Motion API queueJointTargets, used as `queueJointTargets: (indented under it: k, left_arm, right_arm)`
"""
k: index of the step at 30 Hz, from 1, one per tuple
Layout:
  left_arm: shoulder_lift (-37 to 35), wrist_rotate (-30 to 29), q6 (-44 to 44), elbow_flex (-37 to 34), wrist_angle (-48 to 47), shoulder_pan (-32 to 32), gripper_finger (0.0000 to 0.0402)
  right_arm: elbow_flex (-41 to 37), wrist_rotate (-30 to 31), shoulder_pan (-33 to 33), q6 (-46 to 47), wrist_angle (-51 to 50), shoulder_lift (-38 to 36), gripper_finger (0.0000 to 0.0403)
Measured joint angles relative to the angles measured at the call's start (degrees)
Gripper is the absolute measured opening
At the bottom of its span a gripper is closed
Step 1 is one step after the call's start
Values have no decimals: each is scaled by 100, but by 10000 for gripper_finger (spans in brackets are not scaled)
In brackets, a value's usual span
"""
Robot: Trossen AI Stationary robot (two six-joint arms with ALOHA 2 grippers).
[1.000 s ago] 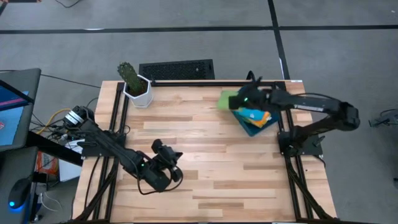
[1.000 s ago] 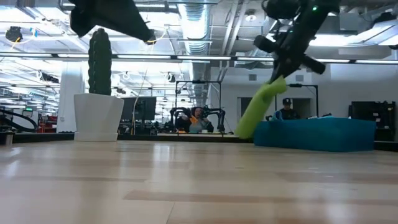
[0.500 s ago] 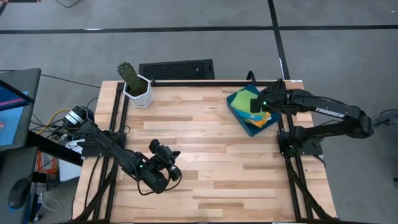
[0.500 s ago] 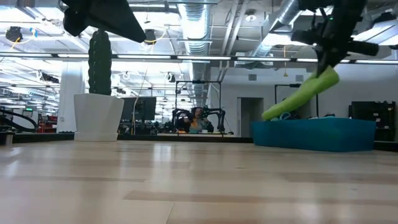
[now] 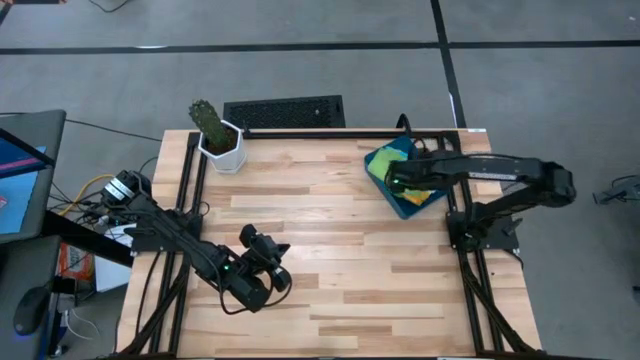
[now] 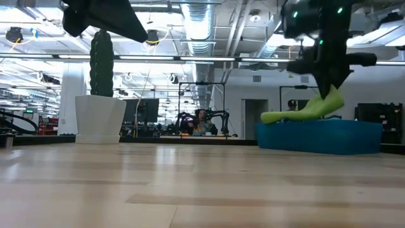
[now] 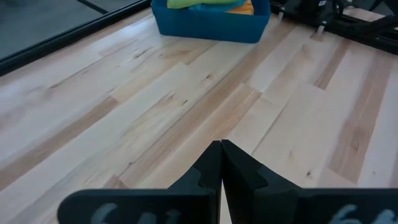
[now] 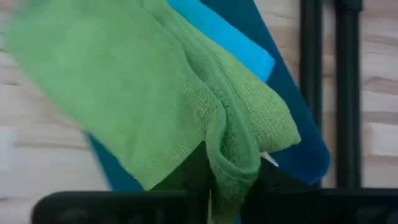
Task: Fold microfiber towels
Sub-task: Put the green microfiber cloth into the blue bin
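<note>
A lime green towel (image 8: 143, 93) sits over the dark-blue tray (image 5: 412, 206) at the table's far right, with my right gripper (image 5: 396, 181) opening on it from above. In the low view the green towel (image 6: 297, 113) slopes down from the gripper (image 6: 329, 88) toward the tray's left rim. A bright blue towel (image 8: 230, 40) lies under it in the tray, and an orange towel (image 5: 427, 188) shows beside it. My left gripper (image 7: 221, 163) is shut and holds nothing; it hovers over the table's near left part (image 5: 282, 282). My right gripper has a folded edge of the green towel (image 8: 235, 163) between its two fingers, several layers thick. The fingers come steeply from above, pointing down. The held end is raised over the tray (image 6: 329, 101); the rest slopes down slack and its far end rests at the tray's left rim (image 6: 272, 117).
A cactus in a white pot (image 5: 220, 140) stands at the far left corner. A black grille (image 5: 285, 110) lies beyond the far edge. Bare wood (image 5: 340, 230) lies between the two arms. The right arm's black frame (image 5: 480, 230) stands beside the tray.
My right gripper has carried the green towel from beside the tray's left side to over the tray, has tipped steeply downward and has sunk a little. The towel hung down beside the tray then; now it is draped over the tray's top.
</note>
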Motion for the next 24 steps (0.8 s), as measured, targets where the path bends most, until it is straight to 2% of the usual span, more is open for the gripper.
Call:
queueJointTargets:
  k: [4,7,11,14,17,22,24]
  left_arm:
    - [0,9,-39,0,-9,-70,0]
    - [0,20,-39,0,-17,-116,0]
    - [0,22,-11,0,-22,-131,0]
    - [0,13,-7,0,-92,-122,0]
    - [0,7,1,0,-135,-85,0]
    - [0,-24,46,0,-137,-83,0]
    - [0,-28,46,0,-184,-85,0]
  right_arm:
    - [0,-113,-128,-219,-301,530,120]
    - [1,-136,-155,-384,-821,640,156]
    - [5,-7,-105,-263,-1382,357,207]
    - [7,314,-35,-11,-1357,-73,236]
    - [4,645,66,-245,-626,-462,250]
    - [8,879,476,-2134,2224,-755,241]
    - [17,1221,489,-2604,2907,-644,227]
